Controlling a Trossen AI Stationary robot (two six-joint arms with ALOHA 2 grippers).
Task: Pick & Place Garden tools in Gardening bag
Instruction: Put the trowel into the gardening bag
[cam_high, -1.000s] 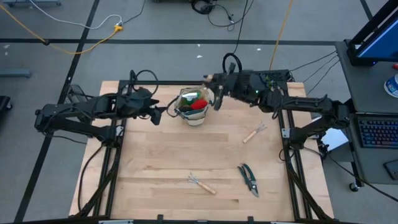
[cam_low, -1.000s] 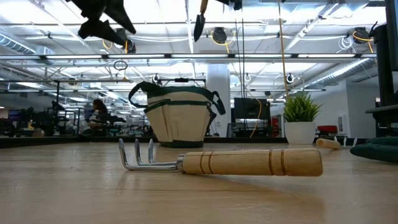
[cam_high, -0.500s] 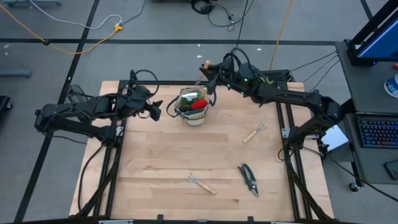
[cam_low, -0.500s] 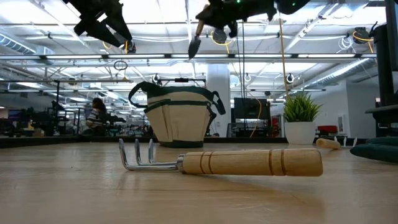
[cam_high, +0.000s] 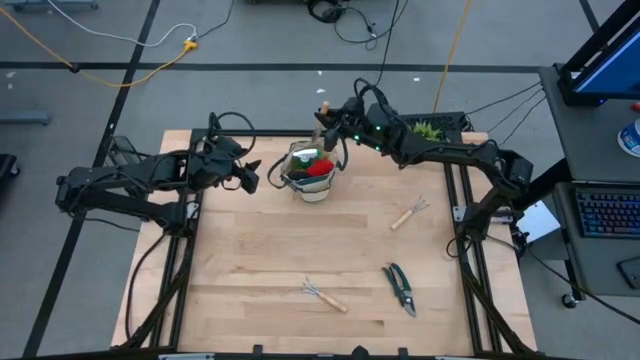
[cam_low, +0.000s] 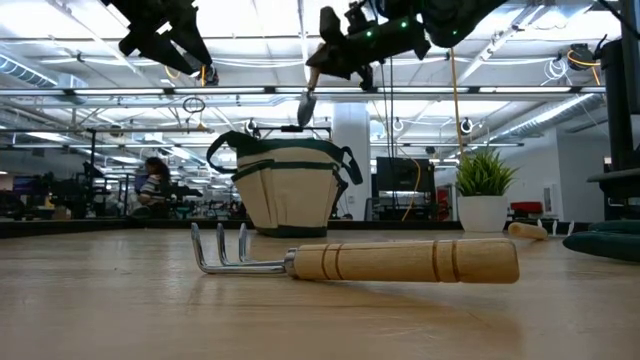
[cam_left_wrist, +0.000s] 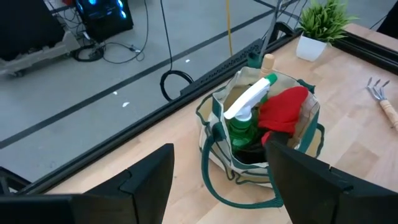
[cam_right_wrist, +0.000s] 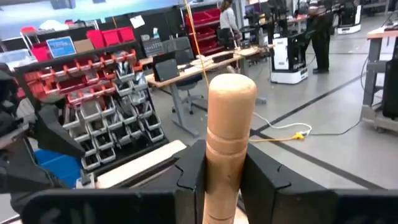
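- The left pincer (cam_high: 252, 180) hovers just left of the gardening bag (cam_high: 310, 172), its fingers spread wide and holding nothing; it seems to be waiting.
- The bag stands upright near the desk's (cam_high: 250, 280) far edge, and it already holds a green spray bottle (cam_left_wrist: 245, 115) and a red glove (cam_left_wrist: 283, 112) (both sit inside the bag, so they count as placed).
- The right pincer (cam_high: 335, 122) hangs above the bag's far side, clamped on the wooden handle of a trowel (cam_low: 308, 95); the blade points down towards the bag's mouth but has not gone in, so this tool is mid-delivery, I judge.
- Left on the desk, going rightward: a hand rake (cam_high: 324, 295) near the front edge, pruning shears (cam_high: 401, 288) just right of it, and a second small wood-handled tool with prongs (cam_high: 409, 212) farther back.
- The potted plant (cam_high: 428, 128) sits at the far right corner and is not part of the job.
- So two items are in, one is on its way, and three remain.
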